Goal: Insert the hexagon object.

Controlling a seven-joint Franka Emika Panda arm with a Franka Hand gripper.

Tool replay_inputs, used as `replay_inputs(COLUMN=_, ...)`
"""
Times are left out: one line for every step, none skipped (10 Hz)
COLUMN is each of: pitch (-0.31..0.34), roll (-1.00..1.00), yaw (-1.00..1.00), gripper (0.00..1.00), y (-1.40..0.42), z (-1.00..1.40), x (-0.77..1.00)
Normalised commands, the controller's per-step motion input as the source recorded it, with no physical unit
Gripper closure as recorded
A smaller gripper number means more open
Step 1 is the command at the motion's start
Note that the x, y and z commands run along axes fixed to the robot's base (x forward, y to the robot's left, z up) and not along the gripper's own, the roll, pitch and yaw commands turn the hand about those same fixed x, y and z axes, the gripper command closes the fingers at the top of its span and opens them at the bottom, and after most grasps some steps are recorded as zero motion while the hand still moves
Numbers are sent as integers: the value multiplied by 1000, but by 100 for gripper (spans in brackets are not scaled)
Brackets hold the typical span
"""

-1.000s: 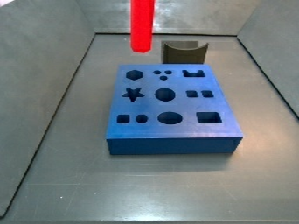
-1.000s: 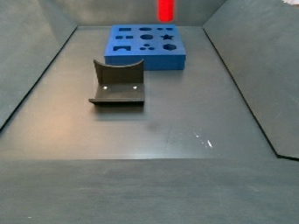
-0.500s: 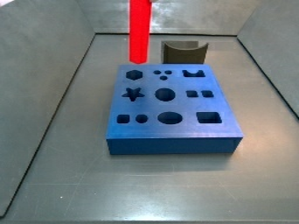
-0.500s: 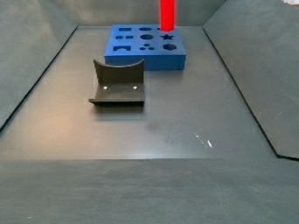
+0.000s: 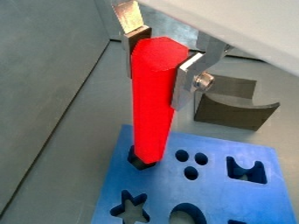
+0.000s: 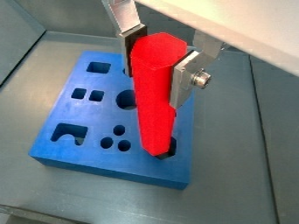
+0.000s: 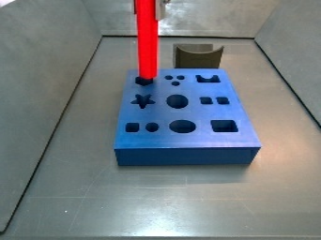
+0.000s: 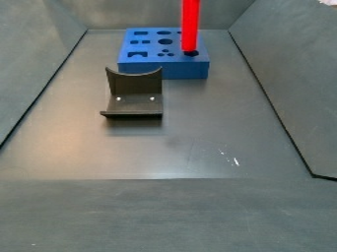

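My gripper (image 5: 156, 54) is shut on the top of the hexagon object (image 5: 151, 96), a long glossy red prism held upright. It also shows in the wrist view (image 6: 156, 92) and in both side views (image 7: 145, 37) (image 8: 190, 25). Its lower end is just above the hexagonal hole at a corner of the blue block (image 7: 186, 122), which has several shaped holes. The block also shows in a side view (image 8: 152, 54) and in both wrist views (image 5: 222, 184) (image 6: 93, 122). The silver fingers (image 6: 184, 74) clamp the prism's upper faces. The gripper itself is above both side views, but for the finger ends at the top of one.
A dark grey curved piece (image 8: 132, 94) lies on the grey floor beside the block; it also shows in a side view (image 7: 198, 54) and a wrist view (image 5: 233, 101). Grey walls enclose the floor on three sides.
The red hexagon object has moved straight down; its lower end, earlier above the block, is now just above the hexagonal hole.
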Motion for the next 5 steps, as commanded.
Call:
replay_inputs(pitch=0, roll=0, yaw=0, gripper=100, y=0, z=-83, x=0)
replay_inputs(pitch=0, roll=-3, yaw=0, gripper=100, y=-31, z=-100, x=0)
replay_inputs(pitch=-11, roll=-21, yaw=0, gripper=100, y=0, z=-140, x=-43)
replay_inputs(pitch=-46, roll=-56, yaw=0, gripper=100, y=0, z=-160, x=-146)
replay_inputs(pitch=-66, roll=-50, yaw=0, gripper=100, y=-6, z=-134, x=-120)
